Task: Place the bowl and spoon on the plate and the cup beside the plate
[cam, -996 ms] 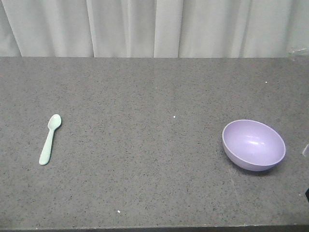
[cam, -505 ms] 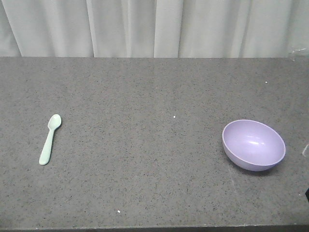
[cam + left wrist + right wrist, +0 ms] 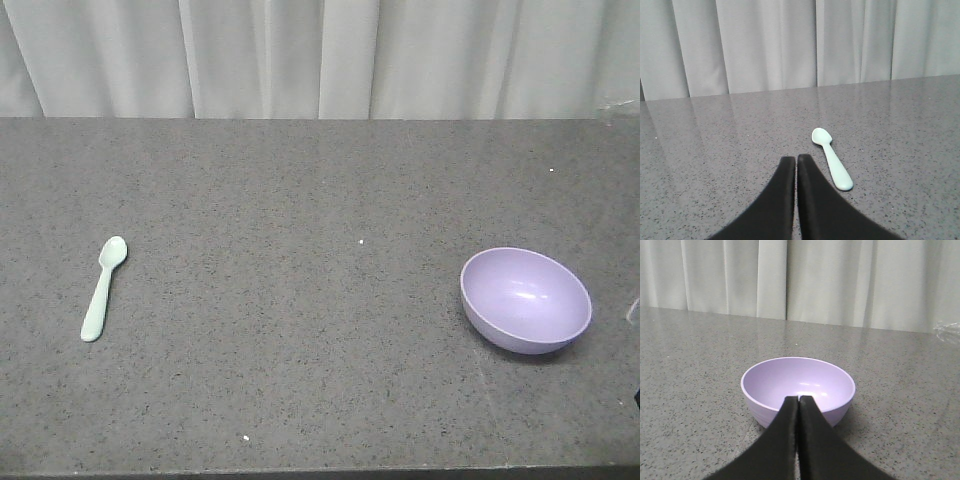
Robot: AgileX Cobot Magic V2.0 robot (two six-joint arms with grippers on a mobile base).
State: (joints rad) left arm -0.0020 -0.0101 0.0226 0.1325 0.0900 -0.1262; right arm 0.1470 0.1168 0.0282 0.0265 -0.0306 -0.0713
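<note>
Sitting empty on table, bowl ahead of R gripper, spoon near L gripper, both grippers pinched closed.

One spoon, one bowl
There is one little green spoon and one purple bowl on one gray table, with one white curtain behind.

Front view: high, angled down over the table toward the curtain; takes in spoon and bowl, well apart.
Left wrist view: low, close, facing the curtain; shares the spoon.
Right wrist view: low, close, facing the curtain; shares the bowl.
</note>
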